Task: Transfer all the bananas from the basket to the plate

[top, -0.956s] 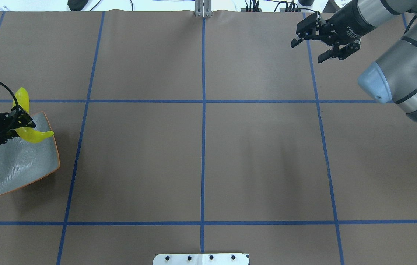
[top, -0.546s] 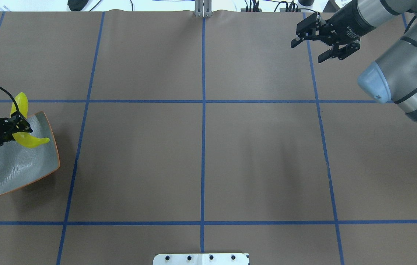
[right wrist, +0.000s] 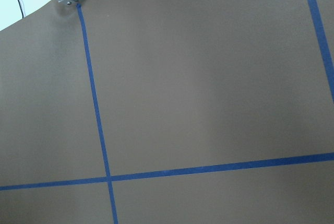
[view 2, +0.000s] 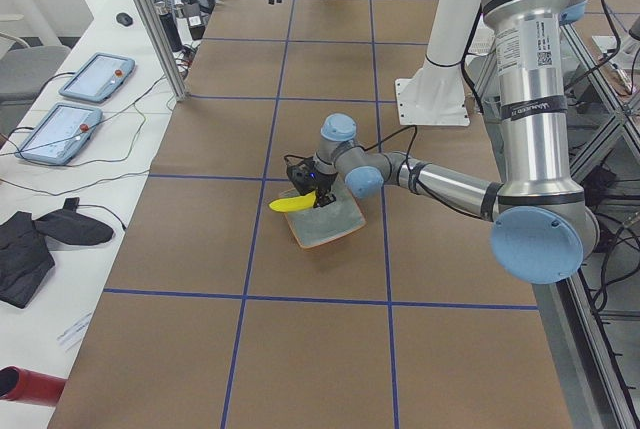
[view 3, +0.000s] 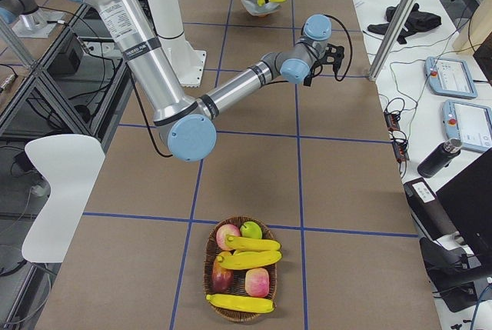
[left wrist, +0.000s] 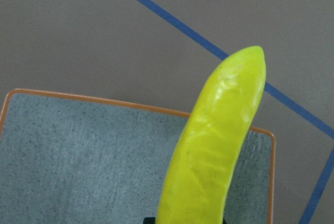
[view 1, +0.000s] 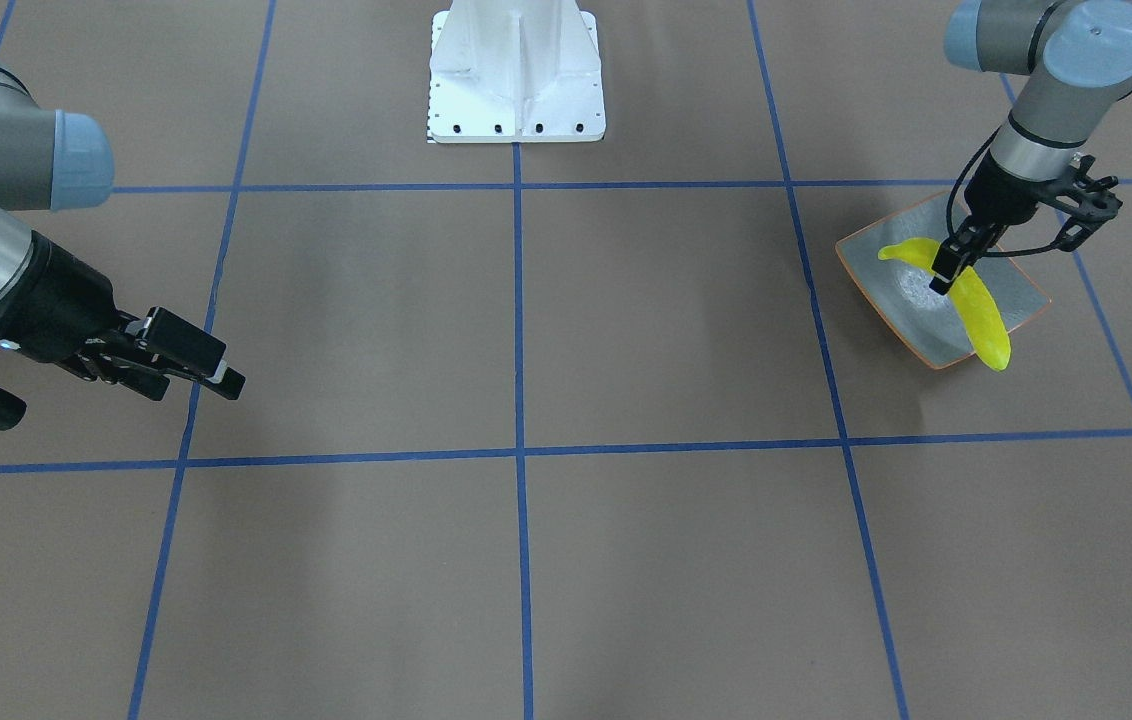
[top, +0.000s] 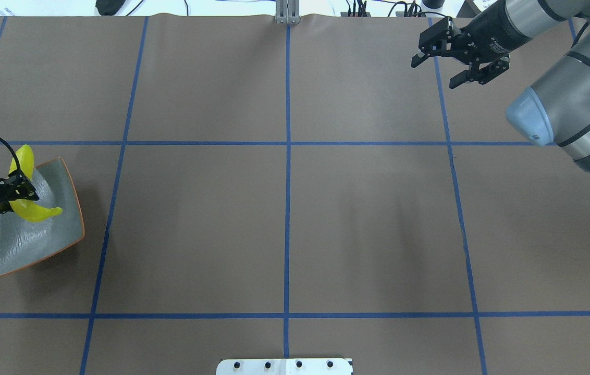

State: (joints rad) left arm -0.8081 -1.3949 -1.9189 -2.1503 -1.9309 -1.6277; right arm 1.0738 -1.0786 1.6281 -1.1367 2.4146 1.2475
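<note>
Barely begun: grips a first banana (view 1: 984, 315) in the left claw (view 1: 948, 268) low over the plate (view 1: 911, 310), one tip past the rim, not yet released. Leaves three bananas (view 3: 250, 259) in the basket (view 3: 211, 249), two of them side by side, with the right claw (top: 434, 74) spread and empty over the worktop (top: 284, 234).

The left gripper (top: 23, 195) stands lower and further back toward the robot than one second ago, carrying the banana (top: 39, 212) with it. The plate (top: 29, 245) below the gripper is now closer under the fruit, and less banana overhangs the rim beyond the gripper.
</note>
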